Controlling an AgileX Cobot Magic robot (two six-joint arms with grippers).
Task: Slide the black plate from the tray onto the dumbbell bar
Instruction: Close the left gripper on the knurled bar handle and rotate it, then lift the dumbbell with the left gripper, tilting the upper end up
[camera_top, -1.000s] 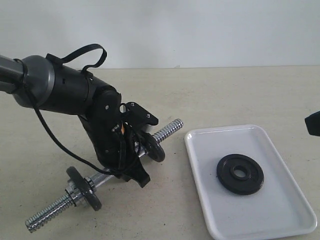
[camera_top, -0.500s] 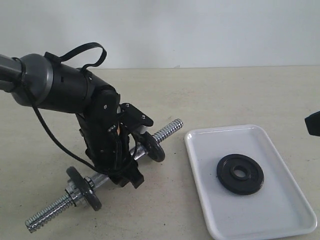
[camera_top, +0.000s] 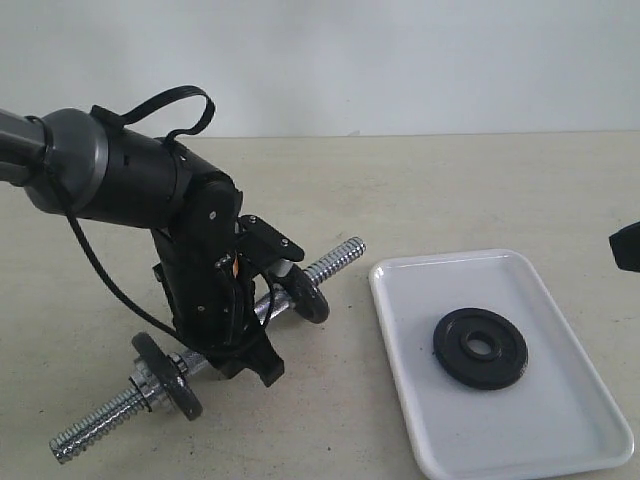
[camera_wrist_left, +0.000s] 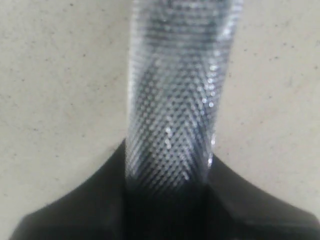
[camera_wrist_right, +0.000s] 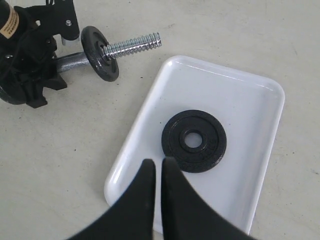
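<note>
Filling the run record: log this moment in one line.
left gripper: clamped on dumbbell bar | right gripper: shut, empty | black plate: flat in tray, untouched

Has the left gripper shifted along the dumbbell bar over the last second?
Yes. Against the fixed white tray, the left gripper has slid leftward along the dumbbell bar, toward the black disc at its lower-left end.

the left gripper (camera_top: 268, 308) has slid left and nearer along the bar (camera_top: 338, 257), away from the right-hand disc (camera_top: 310, 297) and closer to the left-hand disc (camera_top: 165, 375). its near finger (camera_top: 262, 365) now sits lower and further left, and a short shiny stretch of bar shows beside the right-hand disc. midway, the fingers spread wider, then drew in again around the bar.
</note>
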